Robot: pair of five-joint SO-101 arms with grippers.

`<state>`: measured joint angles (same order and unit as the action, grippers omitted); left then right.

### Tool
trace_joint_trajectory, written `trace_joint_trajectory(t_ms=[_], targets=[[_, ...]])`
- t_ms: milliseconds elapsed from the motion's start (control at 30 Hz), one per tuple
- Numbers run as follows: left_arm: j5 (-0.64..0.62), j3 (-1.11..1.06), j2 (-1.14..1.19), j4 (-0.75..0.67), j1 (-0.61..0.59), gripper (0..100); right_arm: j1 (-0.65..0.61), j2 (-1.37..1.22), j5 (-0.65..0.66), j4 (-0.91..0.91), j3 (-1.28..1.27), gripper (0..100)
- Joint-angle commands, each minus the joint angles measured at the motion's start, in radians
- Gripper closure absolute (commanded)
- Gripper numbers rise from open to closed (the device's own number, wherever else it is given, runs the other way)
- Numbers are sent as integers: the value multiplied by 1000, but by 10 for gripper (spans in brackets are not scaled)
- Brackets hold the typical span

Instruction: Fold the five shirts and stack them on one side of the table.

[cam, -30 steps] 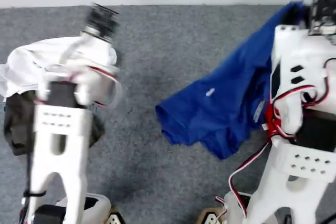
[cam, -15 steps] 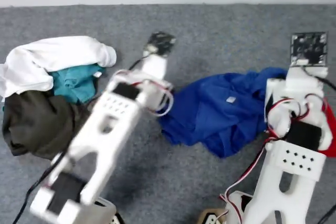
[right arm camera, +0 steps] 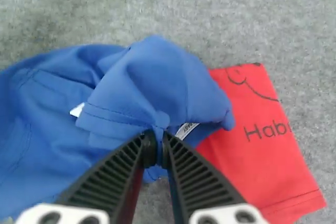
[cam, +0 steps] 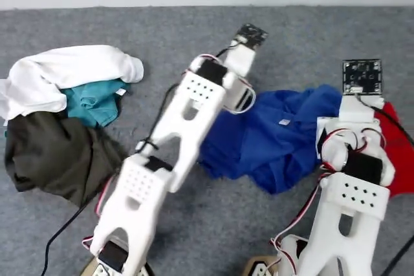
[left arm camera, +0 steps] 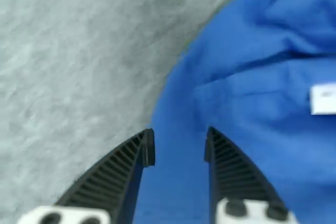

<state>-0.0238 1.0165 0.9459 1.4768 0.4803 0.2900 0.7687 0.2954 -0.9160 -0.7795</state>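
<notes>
My left pincer (left arm camera: 178, 149) holds its two fingers apart just over the border of the blue shirt (left arm camera: 252, 77). One finger is above blue cloth and the other is at the line where the cloth meets the grey table cover (left arm camera: 79, 51). My right pincer (right arm camera: 156, 141) is clamped on a bunched fold of the same blue shirt, close beside a small white label (right arm camera: 187, 128). A red shirt (right arm camera: 257, 150) with dark print lies flat, partly under that fold. In the high view the blue shirt lies crumpled right of centre. My left arm (cam: 194, 114) stretches diagonally from the lower left of the frame to the shirt's upper left part. My right arm (cam: 352, 192) stands at the lower right, over the shirt's right side, and the red shirt shows at the right edge beside it. At the left of the frame three garments lie heaped and touching: a white shirt (cam: 71, 69) uppermost, a teal shirt (cam: 94, 103) below it, and a dark olive shirt (cam: 48, 153) lowest. This heap is well apart from the blue shirt.
</notes>
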Motion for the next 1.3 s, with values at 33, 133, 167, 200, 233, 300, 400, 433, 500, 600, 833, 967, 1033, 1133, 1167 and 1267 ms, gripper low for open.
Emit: trace_joint_trajectory(t_ms=[33, 133, 167, 200, 233, 300, 400, 433, 500, 600, 833, 967, 1033, 1133, 1167, 1267], targets=[[-6, 443, 196, 64, 51, 831, 16, 22, 37, 21, -12, 989], [-6, 598, 324, 66, 58, 831, 16, 22, 38, 16, -14, 989], [-6, 639, 358, 66, 54, 831, 21, 22, 38, 16, -14, 989], [-6, 671, 385, 68, 51, 831, 30, 22, 38, 16, -14, 989], [-6, 668, 396, 64, 48, 831, 41, 22, 38, 16, -14, 989], [-6, 644, 402, 63, 49, 830, 64, 22, 38, 16, -14, 989], [-8, 625, 405, 63, 61, 830, 79, 22, 38, 15, -14, 989], [-8, 624, 405, 61, 64, 831, 79, 24, 38, 15, -14, 989], [-8, 619, 408, 44, 64, 833, 77, 24, 38, 15, -14, 989], [-9, 578, 430, 3, 72, 840, 77, 25, 38, 15, -14, 989], [-9, 564, 459, -66, 138, 984, 76, 33, 38, 13, -14, 989], [-9, 568, 450, -63, 140, 986, 74, 33, 37, 13, -14, 989], [-8, 615, 433, -49, 132, 987, 74, 33, 37, 13, -14, 989], [-6, 665, 354, 6, 98, 987, 74, 33, 37, 13, -14, 989], [-5, 659, 308, 20, 89, 987, 74, 33, 37, 13, -14, 989], [-3, 661, 184, 114, 49, 987, 74, 33, 37, 13, -14, 989]])
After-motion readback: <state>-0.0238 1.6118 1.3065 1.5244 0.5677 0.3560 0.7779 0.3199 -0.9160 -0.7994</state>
